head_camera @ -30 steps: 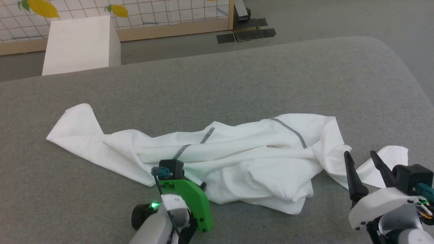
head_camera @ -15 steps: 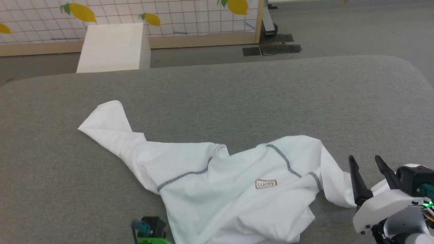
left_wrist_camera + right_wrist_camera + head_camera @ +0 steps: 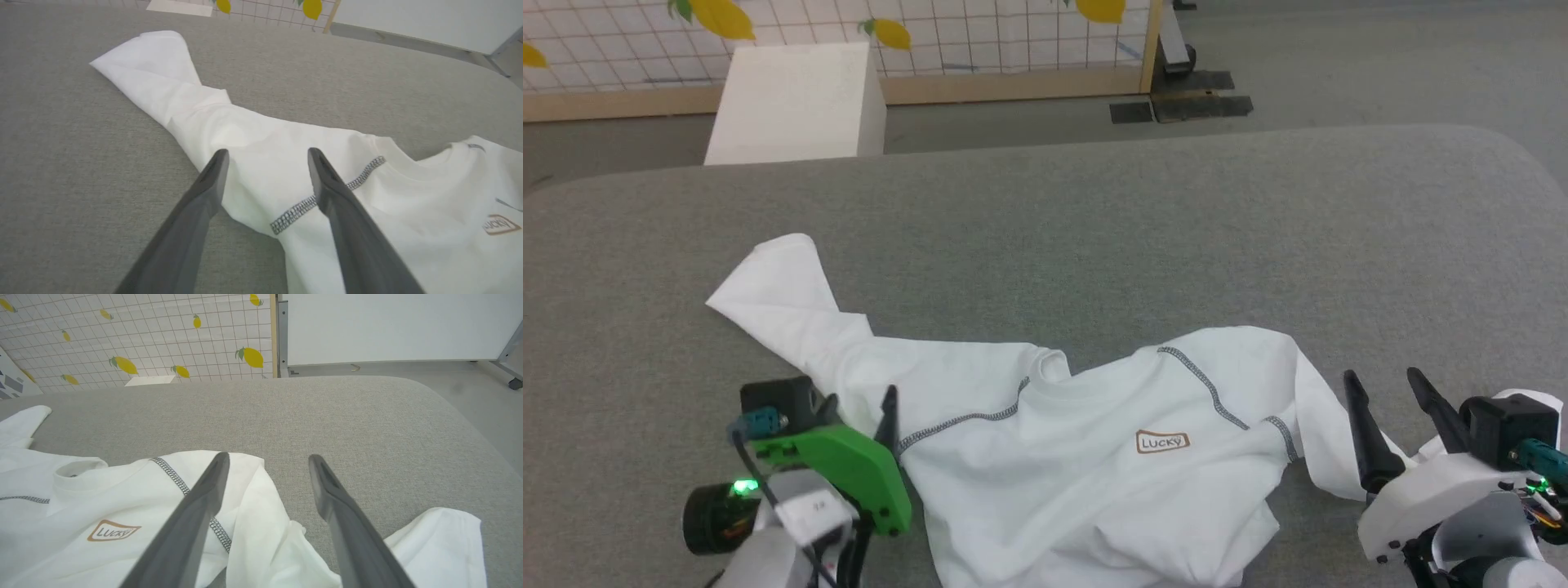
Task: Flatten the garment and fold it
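Found shirt [image 3: 1078, 457] lying chest-up on grey table [image 3: 1094, 229], near the robot's edge, with tan logo [image 3: 1162, 442] readable and collar [image 3: 1045, 371] toward the far side. Noted rumpling along lower right of body.

Traced one sleeve [image 3: 768, 294] out to far left, doubled over on itself. Traced other sleeve [image 3: 1327, 441] off to the right, twisted, with its end [image 3: 441, 539] flat on the table.

Located left gripper [image 3: 267, 152] at shirt's left shoulder: fingers spread wide, nothing between them. Placed right-hand tip over the fabric just beside grey zigzag seam [image 3: 327, 192], left-hand tip at the sleeve's edge. Cannot tell whether either tip touches cloth.

Located right gripper [image 3: 1380, 374] at shirt's right side: likewise released, holding nothing. Placed one finger over the twisted sleeve, the other over bare table.

Marked white box [image 3: 792, 98] beyond the table's far edge, in front of lemon-print grid panel [image 3: 980, 33].
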Controlling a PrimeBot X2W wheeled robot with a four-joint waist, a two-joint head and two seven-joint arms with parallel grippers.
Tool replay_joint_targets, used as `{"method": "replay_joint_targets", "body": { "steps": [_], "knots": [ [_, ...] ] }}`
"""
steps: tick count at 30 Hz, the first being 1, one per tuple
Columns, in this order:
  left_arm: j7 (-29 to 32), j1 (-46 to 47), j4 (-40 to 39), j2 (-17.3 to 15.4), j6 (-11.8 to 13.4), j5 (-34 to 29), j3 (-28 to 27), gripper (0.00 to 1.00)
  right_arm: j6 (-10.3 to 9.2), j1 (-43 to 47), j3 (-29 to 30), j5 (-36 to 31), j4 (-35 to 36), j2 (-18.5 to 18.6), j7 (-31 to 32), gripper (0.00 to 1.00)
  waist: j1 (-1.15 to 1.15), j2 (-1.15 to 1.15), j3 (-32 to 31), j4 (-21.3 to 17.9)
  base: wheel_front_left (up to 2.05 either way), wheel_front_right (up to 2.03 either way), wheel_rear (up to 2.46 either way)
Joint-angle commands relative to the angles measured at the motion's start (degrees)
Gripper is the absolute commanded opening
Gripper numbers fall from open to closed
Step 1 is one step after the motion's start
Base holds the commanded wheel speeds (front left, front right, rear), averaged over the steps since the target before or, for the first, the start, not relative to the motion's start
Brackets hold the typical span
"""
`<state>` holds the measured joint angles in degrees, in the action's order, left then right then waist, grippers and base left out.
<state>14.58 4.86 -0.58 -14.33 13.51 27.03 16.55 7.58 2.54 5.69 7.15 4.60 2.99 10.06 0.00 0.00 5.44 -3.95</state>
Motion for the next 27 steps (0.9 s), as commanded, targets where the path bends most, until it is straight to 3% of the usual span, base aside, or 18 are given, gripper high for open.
{"method": "replay_joint_targets", "body": {
  "steps": [1, 5, 11, 12, 13, 18, 27],
  "knots": [
    [0.4, 2.3, 2.9, -0.1, 1.5, -0.9, -0.6, 1.00, -0.09, -0.7, -0.4, 0.3, 0.2, -0.1, -0.4, 1.00, 0.00, 0.00, 1.5, -1.4, 0.00, 0.00, 0.00],
    [2.1, 7.2, 11.4, -0.2, 4.4, -1.8, -2.2, 1.00, -0.09, -1.9, -1.2, 0.8, -0.2, -0.1, -0.8, 1.00, 0.00, 0.00, 3.4, -3.3, 0.00, 0.00, 0.00],
    [6.2, 10.1, 19.5, 0.1, 4.7, 0.6, -3.3, 1.00, -0.09, -3.0, -1.8, 1.2, -1.0, -0.1, -1.5, 1.00, 0.00, 0.00, 5.0, -4.5, 0.00, 0.00, 0.00],
    [7.3, 10.1, 20.7, 0.2, 4.5, 1.2, -3.3, 0.56, -0.09, -3.0, -1.8, 1.3, -1.1, -0.1, -1.5, 1.00, 0.00, 0.00, 5.0, -4.5, 0.00, 0.00, 0.00],
    [7.8, 10.0, 21.3, 0.3, 4.4, 1.6, -3.3, 0.00, -0.09, -3.0, -1.9, 1.3, -1.2, -0.1, -1.5, 1.00, 0.00, 0.00, 4.9, -4.5, 0.00, 0.00, 0.00],
    [3.5, 7.9, 20.8, 0.8, 4.2, 3.5, -5.7, 0.00, -0.09, -3.0, -1.1, 1.3, -1.5, -0.1, -1.5, 1.00, 0.00, 0.00, 4.0, -2.9, 0.00, 0.00, 0.00],
    [-8.1, -4.7, 12.3, 0.0, 8.1, 4.9, -13.2, 0.00, -0.09, -1.8, 0.2, 1.1, -2.1, -0.1, 0.7, 1.00, 0.00, 0.00, 1.6, 2.7, 0.00, 0.00, 0.00]
  ]
}}
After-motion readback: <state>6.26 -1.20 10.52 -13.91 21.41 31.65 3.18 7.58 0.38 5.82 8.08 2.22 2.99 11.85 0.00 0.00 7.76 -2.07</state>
